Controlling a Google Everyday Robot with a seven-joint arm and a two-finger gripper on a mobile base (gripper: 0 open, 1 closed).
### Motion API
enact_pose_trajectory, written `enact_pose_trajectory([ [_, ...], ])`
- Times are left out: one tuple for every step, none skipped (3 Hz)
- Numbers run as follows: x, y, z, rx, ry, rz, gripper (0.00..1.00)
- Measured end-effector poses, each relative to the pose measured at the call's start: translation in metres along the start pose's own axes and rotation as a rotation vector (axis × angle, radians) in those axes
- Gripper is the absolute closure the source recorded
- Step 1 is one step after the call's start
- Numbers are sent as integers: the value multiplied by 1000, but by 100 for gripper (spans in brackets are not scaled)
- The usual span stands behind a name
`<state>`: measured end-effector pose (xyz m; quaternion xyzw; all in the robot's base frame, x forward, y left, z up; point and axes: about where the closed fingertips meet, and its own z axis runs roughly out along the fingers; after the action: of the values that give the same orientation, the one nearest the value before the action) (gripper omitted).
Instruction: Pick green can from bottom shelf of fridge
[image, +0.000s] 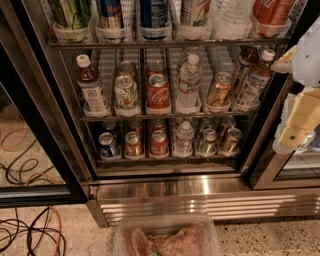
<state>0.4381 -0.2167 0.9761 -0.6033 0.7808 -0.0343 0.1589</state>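
The camera view looks down into the open fridge (60, 120), its black frame standing over a ribbed steel base (210, 197). The bottom shelf (165, 159) is the lowest and shortest tier, and along its front stand a blue can (107, 145), a bronze can (133, 144), a red can (159, 142), a small water bottle (184, 137), the green can (206, 141) and another bronze can (231, 140), each in its own lane. The green can (pale and silvery, with a shiny top) stands upright just right of the water bottle and just left of the second bronze can, with more cans in rows behind. On the tier above are a brown tea bottle (90, 85), a taller green-and-white can (126, 91), a red cola can (158, 92), a clear bottle (189, 81) and a gold can (219, 89). The gripper (296, 125) hangs at the right edge, cream-coloured, outside the fridge frame and well apart from the green can, a little higher than the bottom shelf; it is open, and it touches none of the cans. On the speckled floor in front lies a clear plastic tub (165, 235), and cables (30, 230) trail at the left.
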Motion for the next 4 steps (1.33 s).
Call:
enact_pose_trajectory([
  [-2, 4, 5, 2, -2, 6, 0],
  [-5, 15, 30, -39, -11, 25, 0],
  [-4, 26, 66, -86, 9, 50, 0],
  [-3, 37, 97, -129, 29, 66, 0],
])
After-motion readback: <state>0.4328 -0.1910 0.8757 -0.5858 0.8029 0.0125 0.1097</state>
